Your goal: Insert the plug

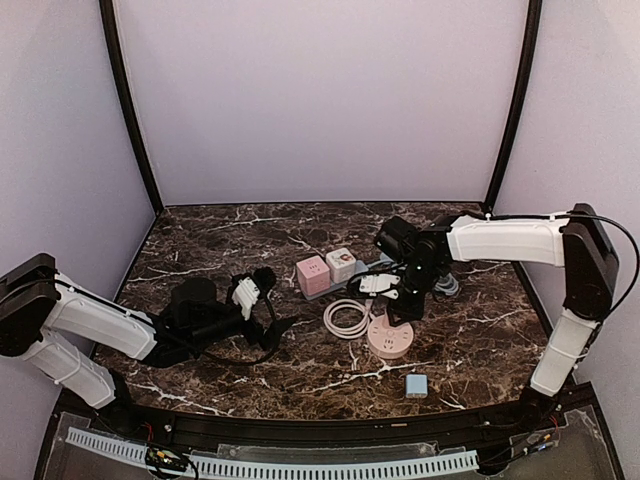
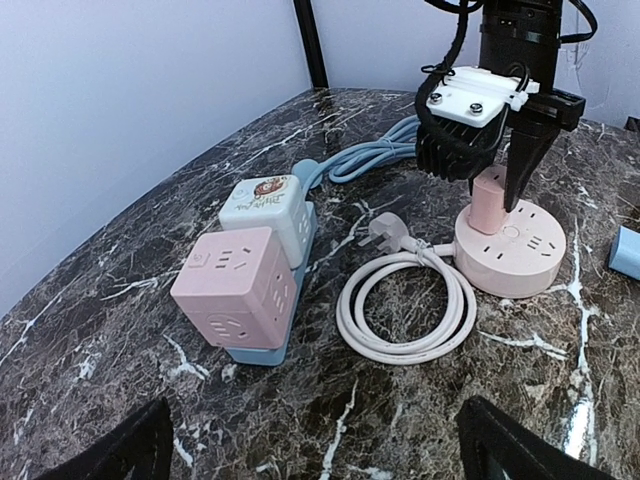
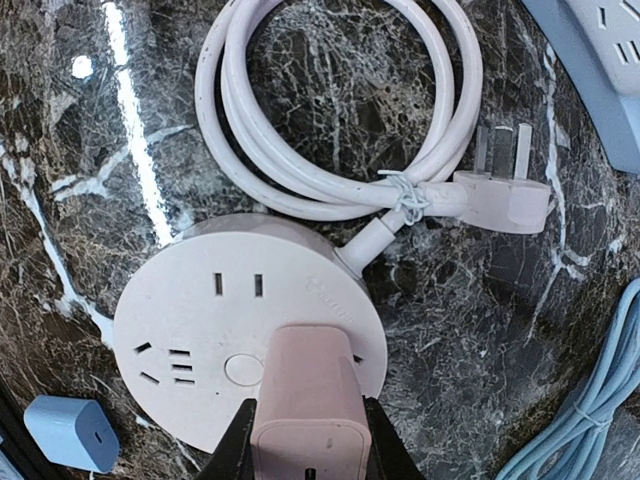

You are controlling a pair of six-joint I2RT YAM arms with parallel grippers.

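On the dark, white-veined marble table, right of centre, lies a round, flat-topped pale pink socket with slotted outlets and a central button. The right gripper points downward, its dark fingers clamped on the sides of the plug, a smooth, matte pink block with rounded corners. The plug stands upright on the socket's top face near the rim; whether its pins are seated cannot be told. Beside the socket, its glossy cable lies coiled in a ring, tied with wire and ending in a three-pin cable plug. Further left, a pink cube and a white cube sit on a blue strip. The left gripper hangs over the table, jaws spread wide and empty.
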